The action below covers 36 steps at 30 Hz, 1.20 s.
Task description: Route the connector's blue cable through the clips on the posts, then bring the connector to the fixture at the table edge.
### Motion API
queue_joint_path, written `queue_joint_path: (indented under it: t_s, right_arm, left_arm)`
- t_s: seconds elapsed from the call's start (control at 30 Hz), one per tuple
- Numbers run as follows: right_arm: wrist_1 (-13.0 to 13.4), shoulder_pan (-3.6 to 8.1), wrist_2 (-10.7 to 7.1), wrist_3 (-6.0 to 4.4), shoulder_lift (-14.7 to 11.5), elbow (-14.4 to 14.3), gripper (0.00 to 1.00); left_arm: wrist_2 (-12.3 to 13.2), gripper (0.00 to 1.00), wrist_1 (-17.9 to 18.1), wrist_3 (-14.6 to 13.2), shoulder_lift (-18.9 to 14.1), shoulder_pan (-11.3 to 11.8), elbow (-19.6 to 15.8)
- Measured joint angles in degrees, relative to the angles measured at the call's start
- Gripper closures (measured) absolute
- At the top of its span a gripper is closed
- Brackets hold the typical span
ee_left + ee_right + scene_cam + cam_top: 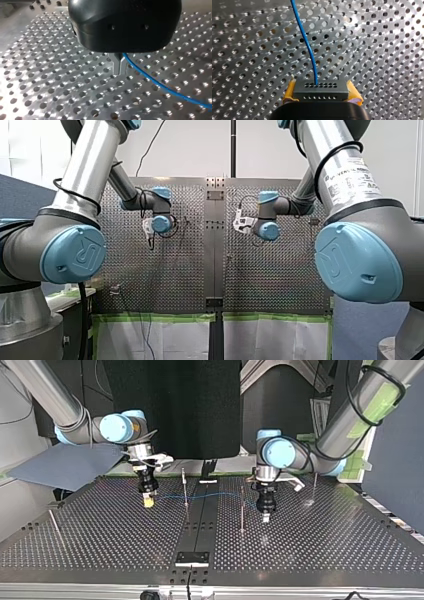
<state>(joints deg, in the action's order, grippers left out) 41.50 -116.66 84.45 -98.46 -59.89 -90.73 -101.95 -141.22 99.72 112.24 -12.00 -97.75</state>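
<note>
connector (321, 90) plain in right wrist view

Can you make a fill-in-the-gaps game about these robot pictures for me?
1. My right gripper holds the grey ____.
2. The cable coming out of it is ____.
3. The pads squeezing it are ____.
4. The table is covered in little round ____.
Missing words: connector, blue, yellow, holes.
</note>
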Motion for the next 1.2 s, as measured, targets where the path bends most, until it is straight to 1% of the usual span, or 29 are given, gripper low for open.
queue_joint_path:
  t_s: [0.27,0.63,0.83,0.97,1.0,1.03,1.07,1.1,1.13,1.17,1.2]
  right_arm:
    - [-1.78,0.31,-0.28,0.18,2.44,4.34,1.00]
    - [-2.44,0.90,-1.35,0.24,3.03,9.74,1.00]
    - [-2.82,0.93,-1.46,0.26,3.04,10.43,1.00]
    - [-3.14,0.94,-1.50,0.27,3.05,10.48,1.00]
    - [-3.21,0.95,-1.51,0.27,3.05,10.48,1.00]
    - [-3.30,0.95,-1.52,0.27,3.05,10.48,1.00]
    - [-3.40,0.95,-1.54,0.27,3.05,10.48,1.00]
    - [-3.47,0.95,-1.54,0.27,3.05,10.49,1.00]
    - [-3.58,0.95,-1.55,0.29,3.05,10.50,1.00]
    - [-3.67,0.95,-1.55,0.31,3.05,10.50,1.00]
    - [-3.77,0.95,-1.55,0.32,3.05,10.49,1.00]
  left_arm:
    - [0.03,1.00,-0.90,0.01,0.03,0.26,0.95]
    - [0.08,1.00,-1.43,-0.23,0.08,0.73,1.07]
    - [0.22,1.00,-1.51,-0.09,0.07,0.88,1.07]
    - [1.27,1.00,-1.21,0.49,0.04,0.93,1.04]
    - [1.76,0.93,-0.87,0.38,0.04,0.95,1.03]
    - [2.17,0.93,-0.64,0.17,0.04,0.97,1.03]
    - [2.61,0.87,-0.46,-0.12,0.04,0.99,1.02]
    - [3.19,0.69,-0.28,-0.58,0.04,1.01,1.02]
    - [3.65,0.69,-0.21,-1.00,0.04,1.00,0.99]
    - [4.03,0.54,-0.17,-1.43,0.04,1.00,0.94]
    - [4.27,0.22,-0.14,-2.00,0.03,1.02,0.89]
